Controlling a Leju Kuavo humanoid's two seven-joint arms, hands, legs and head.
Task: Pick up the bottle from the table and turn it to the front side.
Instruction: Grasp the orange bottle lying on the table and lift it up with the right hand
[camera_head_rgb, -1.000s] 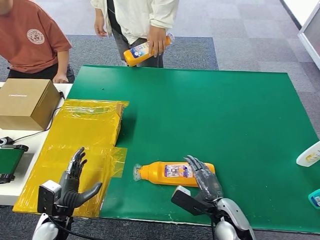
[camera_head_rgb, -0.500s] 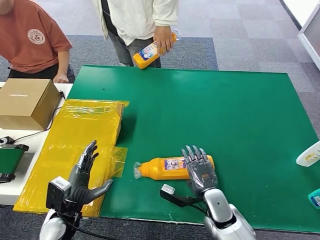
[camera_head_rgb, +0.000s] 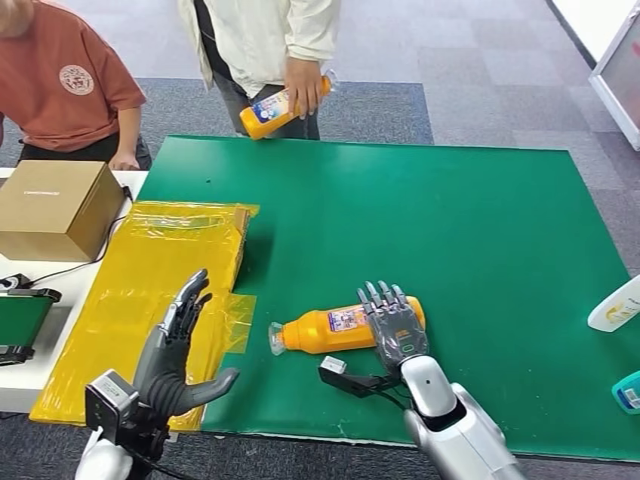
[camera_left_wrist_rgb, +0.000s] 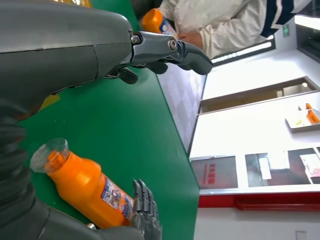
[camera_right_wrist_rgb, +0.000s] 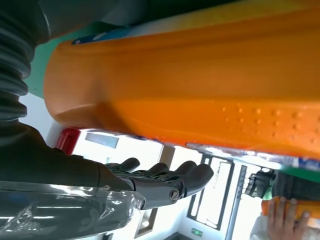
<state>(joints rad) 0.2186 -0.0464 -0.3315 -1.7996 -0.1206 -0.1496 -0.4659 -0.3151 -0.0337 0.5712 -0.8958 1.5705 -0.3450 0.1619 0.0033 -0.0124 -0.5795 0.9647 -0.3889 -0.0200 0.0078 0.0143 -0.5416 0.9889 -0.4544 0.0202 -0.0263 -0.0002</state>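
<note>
An orange bottle (camera_head_rgb: 328, 328) with a clear cap lies on its side on the green mat (camera_head_rgb: 453, 230), cap pointing left. My right hand (camera_head_rgb: 392, 325) lies over its base end, fingers stretched flat across it and the thumb (camera_head_rgb: 340, 372) spread on the near side, not closed around it. In the right wrist view the bottle (camera_right_wrist_rgb: 207, 75) is between the thumb and fingers, clear of the palm, with the fingers (camera_right_wrist_rgb: 162, 177) straight. My left hand (camera_head_rgb: 177, 350) hovers open above the yellow sheet, left of the bottle. In the left wrist view the bottle (camera_left_wrist_rgb: 86, 187) lies below my left hand (camera_left_wrist_rgb: 94, 45).
A person in a white jacket at the far edge holds a second orange bottle (camera_head_rgb: 283, 100). Another person leans at the far left behind a cardboard box (camera_head_rgb: 56, 205). A yellow wrapped package (camera_head_rgb: 162, 270) covers the left. A white bottle (camera_head_rgb: 615, 308) and a teal item (camera_head_rgb: 626, 392) sit at the right edge.
My right hand has slid forward over the bottle's base end. My left hand has risen and moved right and forward. The person's bottle has shifted left.
</note>
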